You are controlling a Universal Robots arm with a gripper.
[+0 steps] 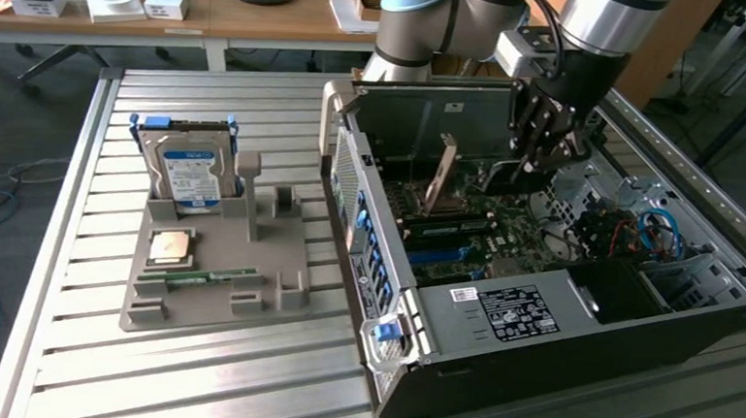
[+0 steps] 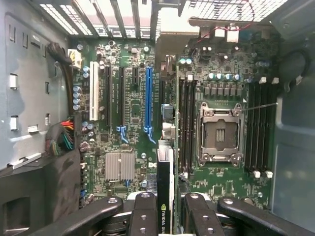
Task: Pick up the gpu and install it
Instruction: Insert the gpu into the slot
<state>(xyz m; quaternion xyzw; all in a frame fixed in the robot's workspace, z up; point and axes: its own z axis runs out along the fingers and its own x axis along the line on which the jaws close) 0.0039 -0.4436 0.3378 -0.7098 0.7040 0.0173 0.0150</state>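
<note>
1. the gripper (image 2: 165, 209) is down inside the open computer case (image 1: 535, 321). its two dark fingers (image 2: 144, 214) are pinched on the gpu (image 2: 165, 184), which hangs edge-on between them with a green logo showing.
2. from where i stand, the gpu looks held over the motherboard (image 2: 133, 128) and not yet seated. its edge runs about parallel to the blue slot (image 2: 148, 101) but sits just beside it, on the side towards the cpu socket (image 2: 219, 135).
3. to do this step well, i'd say the card has to stay upright and its lower edge has to line up squarely with the slot before any push. a skewed entry could jam it or scrape the board.
4. right by the blue slot are a black slot (image 2: 121, 98) and the finned heatsink (image 2: 120, 166). both are low, so they look unlikely to catch the card.
5. further from the blue slot, past the white slot (image 2: 93, 98), a cable bundle (image 2: 61, 137) bulges from the case wall. on the other side, beyond the cpu socket, stand the memory slots (image 2: 258, 128) and then the far wall. straight down looks open; sideways room is tight.
6. well apart from the blue slot, outside the case, the grey tray (image 1: 212, 292) holds the hard drive (image 1: 192, 171), clear of the arm.
</note>
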